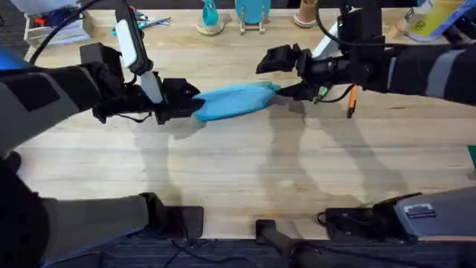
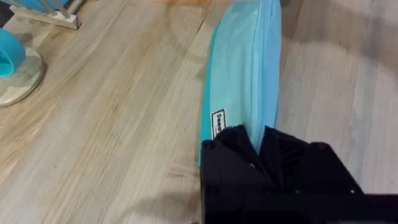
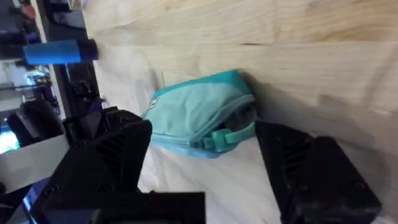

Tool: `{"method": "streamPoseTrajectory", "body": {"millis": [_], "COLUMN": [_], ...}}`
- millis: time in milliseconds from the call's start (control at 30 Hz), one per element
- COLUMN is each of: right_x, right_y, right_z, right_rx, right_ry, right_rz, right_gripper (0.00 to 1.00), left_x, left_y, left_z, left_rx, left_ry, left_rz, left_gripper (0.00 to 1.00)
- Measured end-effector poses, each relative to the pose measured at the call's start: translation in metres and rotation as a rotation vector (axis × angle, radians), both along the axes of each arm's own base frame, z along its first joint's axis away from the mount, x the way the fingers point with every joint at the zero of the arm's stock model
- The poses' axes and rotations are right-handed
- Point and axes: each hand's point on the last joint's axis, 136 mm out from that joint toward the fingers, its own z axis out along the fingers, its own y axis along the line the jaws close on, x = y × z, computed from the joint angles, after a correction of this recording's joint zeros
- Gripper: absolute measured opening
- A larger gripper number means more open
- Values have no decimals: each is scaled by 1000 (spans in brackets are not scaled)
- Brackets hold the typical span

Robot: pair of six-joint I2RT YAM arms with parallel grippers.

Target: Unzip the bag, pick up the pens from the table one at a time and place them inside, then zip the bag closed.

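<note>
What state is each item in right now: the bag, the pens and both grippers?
bag: held up off the table by the left gripper, zipper partly open at the right gripper's end
orange pen: on the table, outside the bag
green pen: mostly hidden under the right arm
left gripper: shut on the bag's end
right gripper: open, fingers either side of the zipper pull

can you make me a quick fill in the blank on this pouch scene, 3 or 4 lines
1. The left gripper is shut on one end of the ____ bag.
2. The right gripper has its fingers ____ around the bag's other end.
3. The orange pen lies on the ____, outside the bag.
4. The zipper pull sits at the end nearest the ____ gripper.

Missing words: light blue; open; table; right
</note>
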Motion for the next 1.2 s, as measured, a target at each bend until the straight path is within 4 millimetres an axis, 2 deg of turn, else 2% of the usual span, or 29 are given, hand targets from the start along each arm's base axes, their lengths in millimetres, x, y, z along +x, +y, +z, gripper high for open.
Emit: {"method": "streamPoseTrajectory", "body": {"millis": [167,333,700,867,1000,1033,1200], "right_x": [2,1,0,1,1,1,1], "right_y": [9,10,10,9,8,8,8], "right_z": [8,9,8,8,7,7,7], "right_rx": [28,34,35,33,30,30,30], "right_ry": [-33,-32,-24,-21,-18,-19,-18], "right_rz": [19,24,23,20,14,15,15], "right_gripper": [996,988,613,379,89,49,35], "left_x": [0,0,0,0,1,1,1], "left_y": [0,0,0,0,1,1,1], "left_z": [0,0,0,0,0,0,0], "left_rx": [0,0,1,2,3,3,3], "left_ry": [0,0,-1,-3,-2,-2,-2], "left_rz": [0,0,0,0,2,2,2], "left_gripper": [42,42,42,42,42,42,42]}}
